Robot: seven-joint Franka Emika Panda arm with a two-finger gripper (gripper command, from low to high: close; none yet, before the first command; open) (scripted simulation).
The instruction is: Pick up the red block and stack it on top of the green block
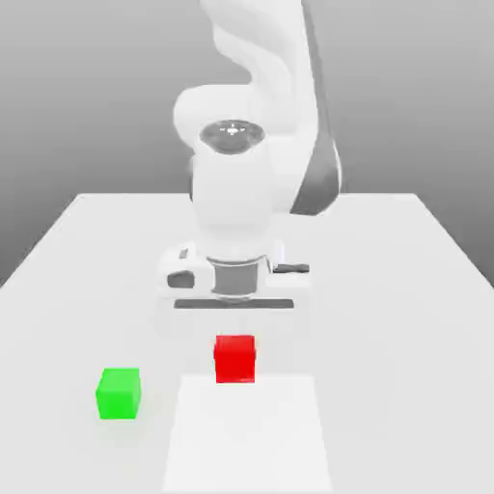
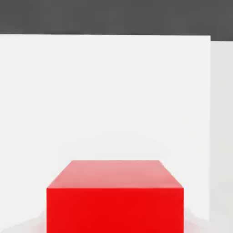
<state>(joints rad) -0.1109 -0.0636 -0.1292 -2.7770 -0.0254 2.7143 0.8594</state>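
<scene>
The red block (image 1: 234,358) is held above the white tabletop (image 1: 386,289), appearing at the far edge of a slightly brighter rectangular patch (image 1: 249,434) marked on the surface. Taking the red block as the landmark, the green block (image 1: 118,393) lies toward the exterior view's left of it and a little nearer the camera — the two cubes are apart, with bare tabletop between them, and both are square rather than tilted. Behind the red block rises the white Panda arm (image 1: 253,145), its hand pointing downward; the pincer (image 1: 234,307) holds the red block between its fingers. The pincer is closed on the red block. From the hand view, the red block (image 2: 114,195) appears close below the hand — its top face and one side face are visible, with the pale tabletop (image 2: 113,91) stretching beyond it to a dark background.
</scene>
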